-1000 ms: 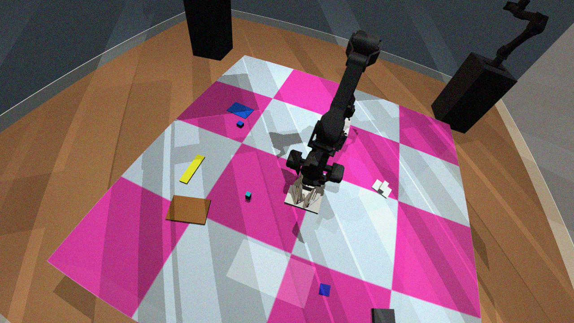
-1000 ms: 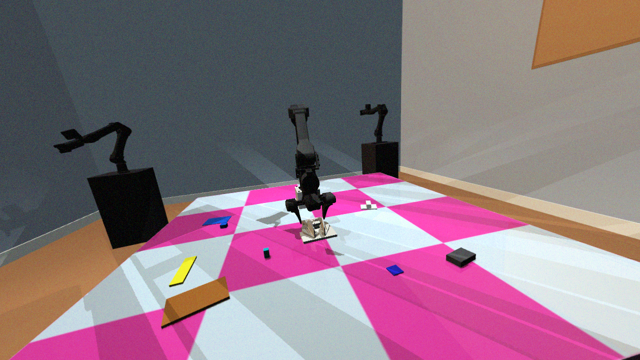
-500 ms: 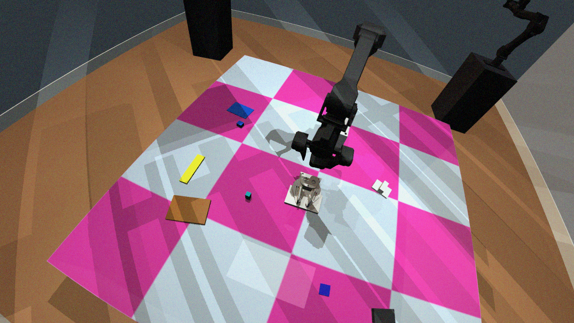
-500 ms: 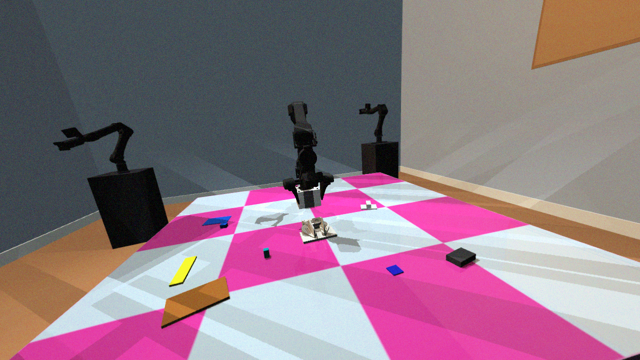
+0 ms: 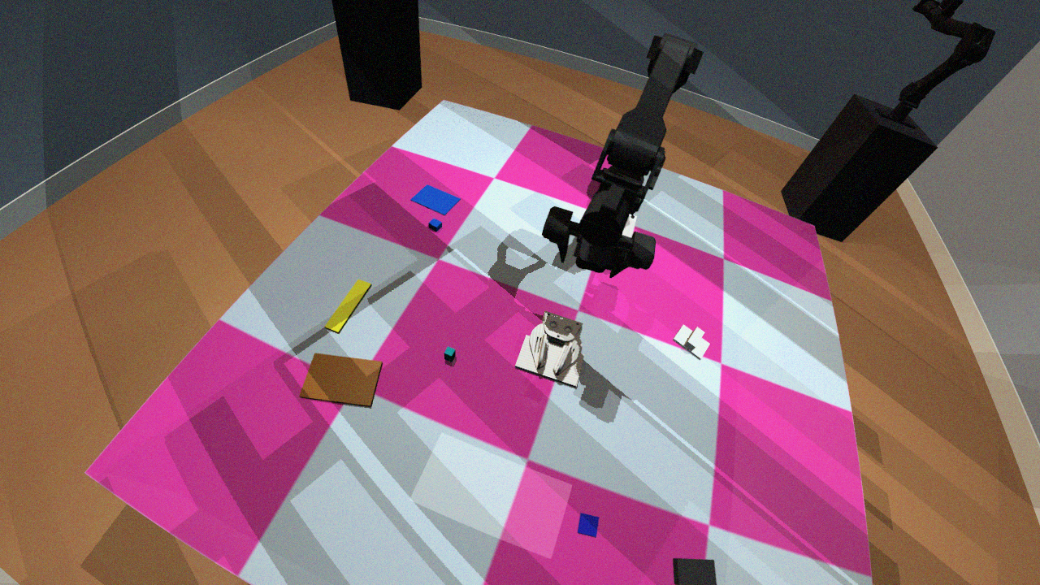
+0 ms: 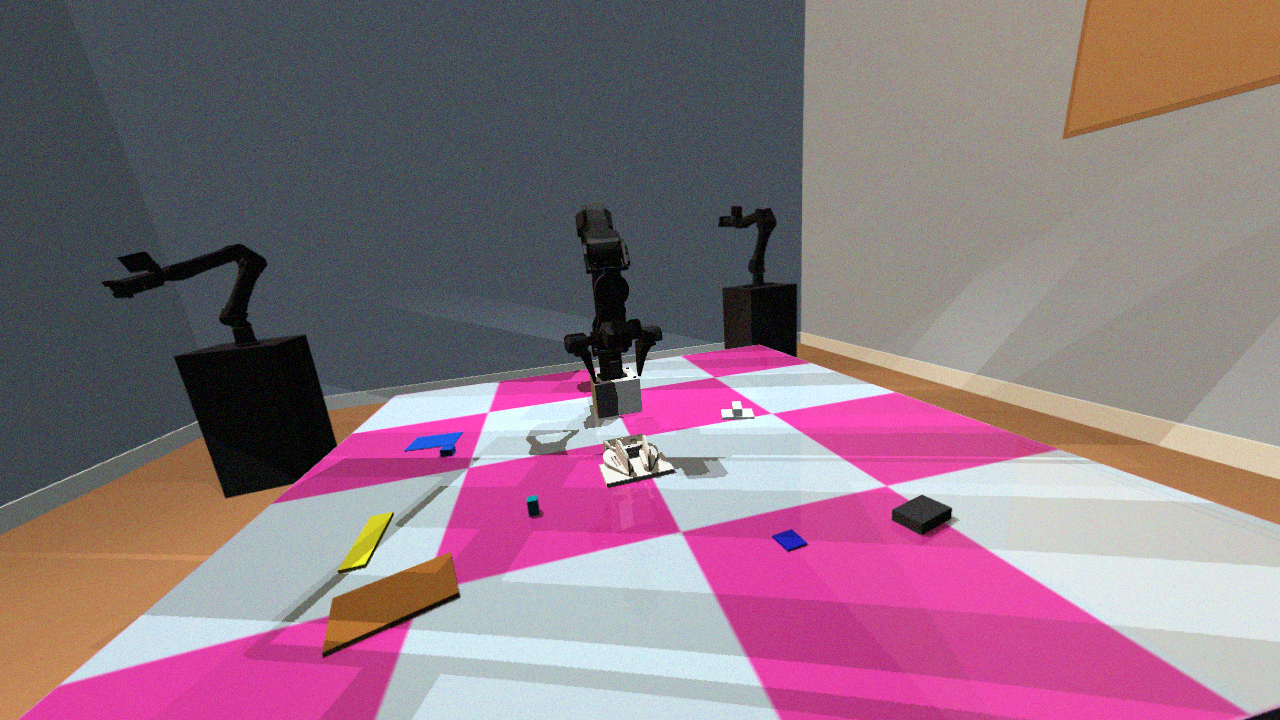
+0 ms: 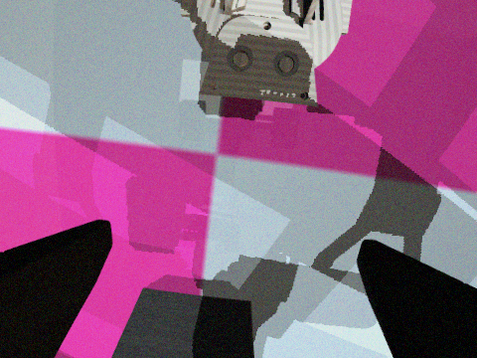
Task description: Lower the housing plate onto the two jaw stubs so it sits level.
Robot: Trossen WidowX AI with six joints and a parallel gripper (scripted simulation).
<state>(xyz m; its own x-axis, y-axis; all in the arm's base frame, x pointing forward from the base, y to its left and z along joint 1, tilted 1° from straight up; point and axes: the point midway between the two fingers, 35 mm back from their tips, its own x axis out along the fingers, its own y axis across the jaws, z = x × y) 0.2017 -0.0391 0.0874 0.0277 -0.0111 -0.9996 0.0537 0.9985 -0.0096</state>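
Housing plate (image 5: 560,328) (image 7: 255,70) sits over the jaw stubs from above, seemingly stiff, light and best pinched by its side edges. From outside, the gripper (image 5: 590,265) (image 6: 617,365) stands apart from it, fingers wide, empty. Up close, ribbed off-white faces surround two round holes.
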